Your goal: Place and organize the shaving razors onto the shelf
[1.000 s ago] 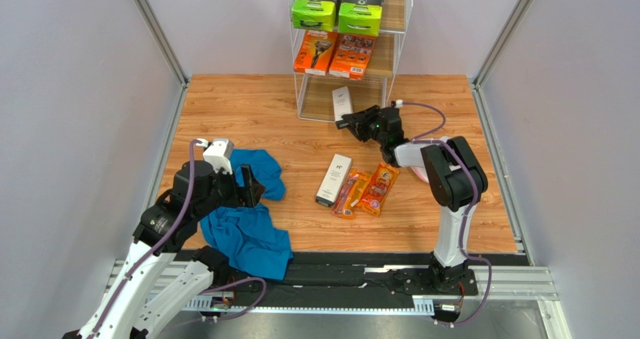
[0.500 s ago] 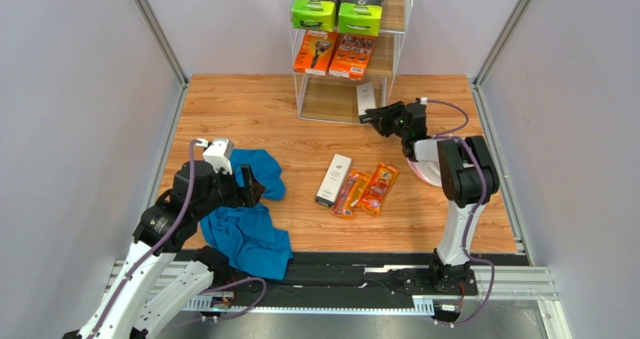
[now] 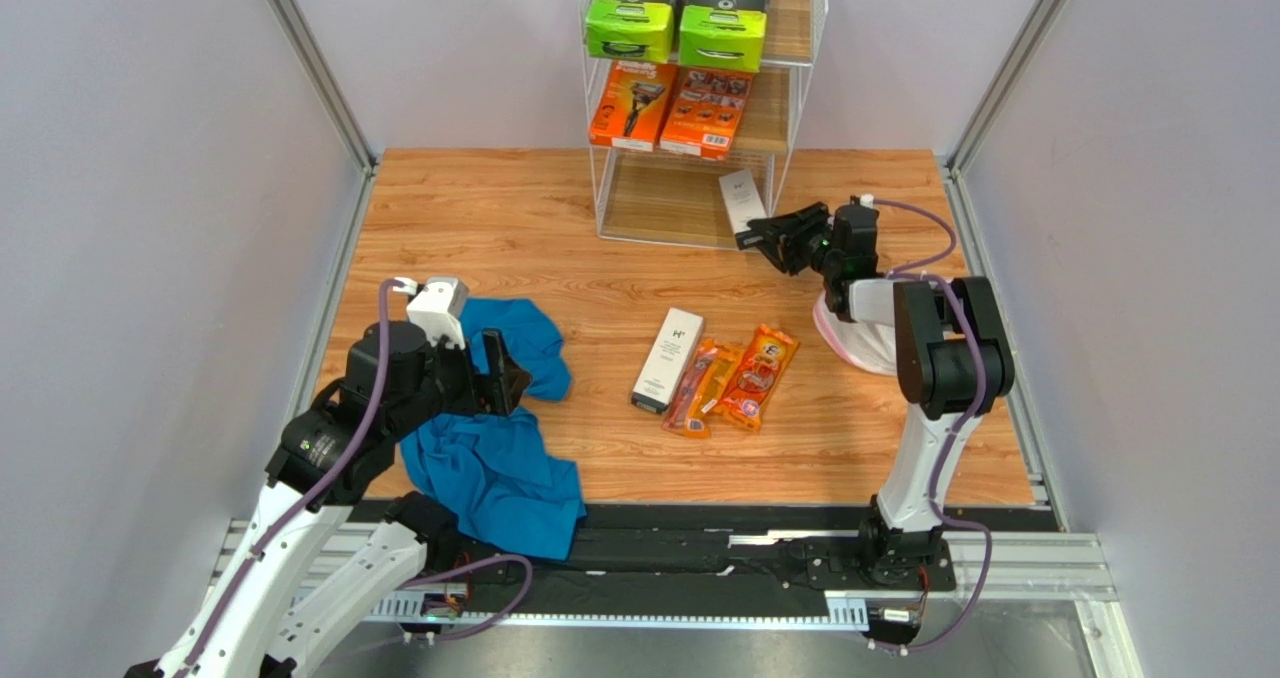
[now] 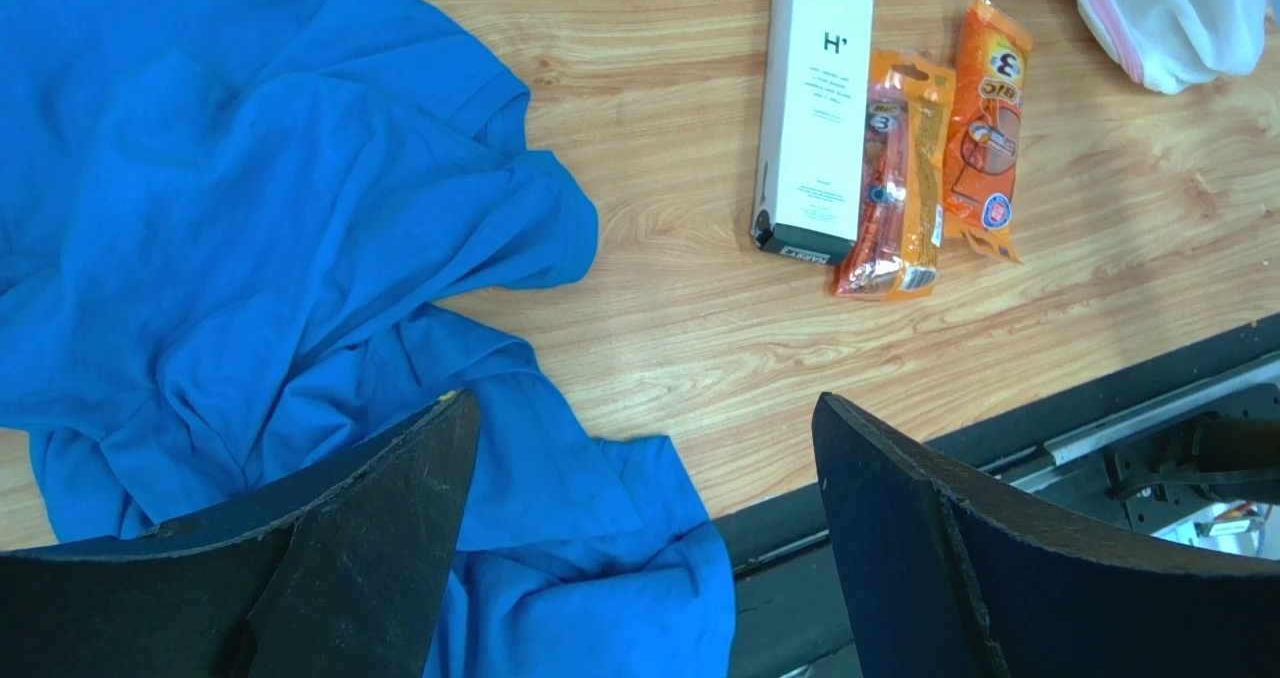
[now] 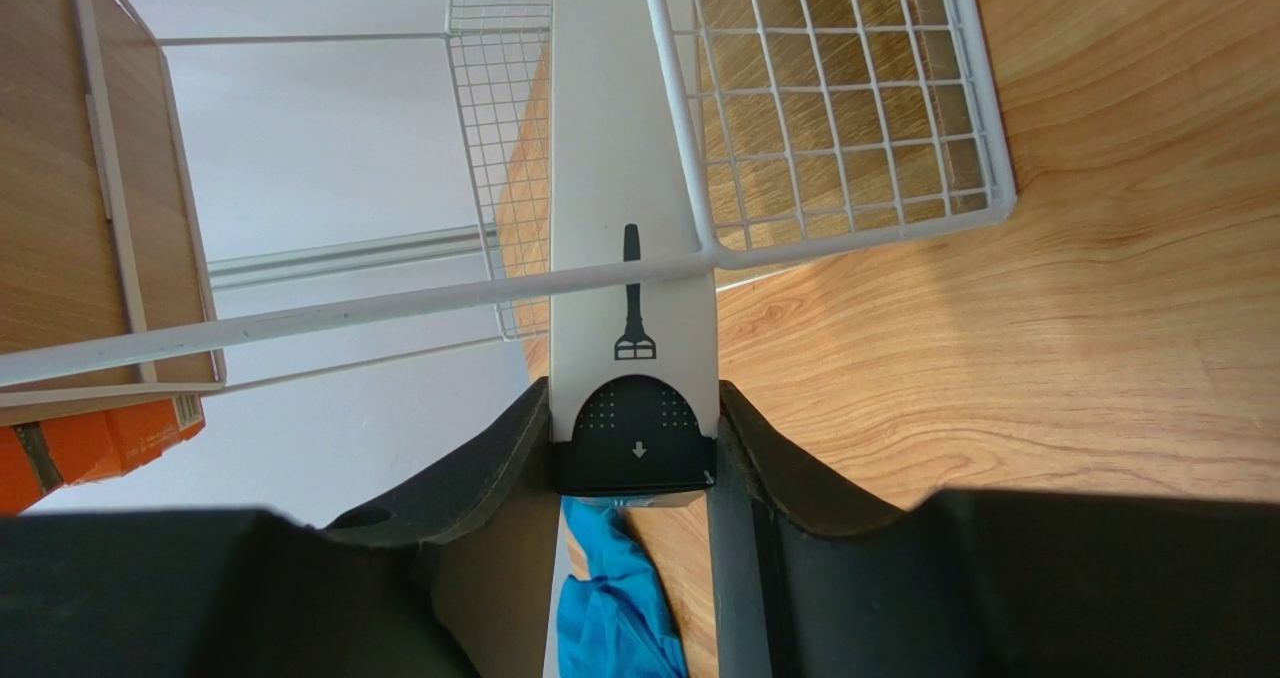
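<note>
My right gripper (image 3: 762,230) is shut on a slim white box (image 3: 738,198) and holds it at the front right corner of the white wire shelf (image 3: 792,96). In the right wrist view the box (image 5: 631,213) stands between my fingers (image 5: 504,468), crossing the shelf's wire frame (image 5: 842,108). Two black boxes with lime-green ends (image 3: 675,24) sit on the top tier, two orange boxes (image 3: 670,105) on the middle tier. A second slim white box (image 3: 667,359) and two orange blister packs (image 3: 732,380) lie on the table. My left gripper (image 4: 639,543) is open over a blue cloth (image 4: 271,258).
A round white pink-rimmed mesh item (image 3: 845,330) lies under the right arm. The blue cloth (image 3: 496,423) lies at the front left. Grey walls enclose the table on three sides.
My right gripper has carried the slim white box to the right, from the front middle of the shelf's bottom tier to its right corner. The left arm has not moved.
</note>
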